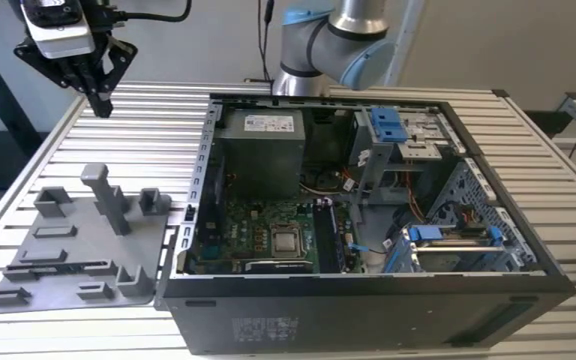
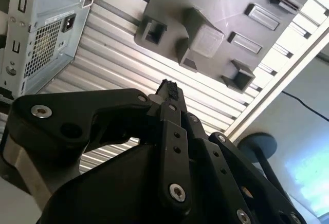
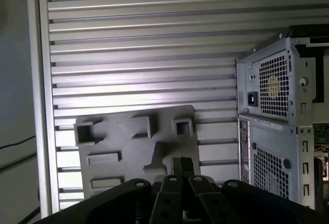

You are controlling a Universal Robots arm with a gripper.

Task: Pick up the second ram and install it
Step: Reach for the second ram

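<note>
My gripper (image 1: 100,107) hangs high above the table beyond the far end of the gray tray (image 1: 68,251), its fingers shut with nothing between them. In both wrist views the closed fingertips (image 2: 167,87) (image 3: 181,165) point down over the bare table. A thin dark stick (image 1: 58,265), which looks like the second ram, lies in the long slot at the tray's near end, well away from the gripper. The open computer case (image 1: 368,315) stands to the tray's right in the exterior view, with the motherboard (image 1: 268,225) and its memory slots (image 1: 330,236) exposed.
A tall post (image 1: 108,195) and several low blocks rise from the tray. The case's rear panel (image 2: 46,29) (image 3: 272,95) is near the gripper. The slatted table (image 1: 148,127) runs under everything. The arm's base (image 1: 318,45) stands behind the case.
</note>
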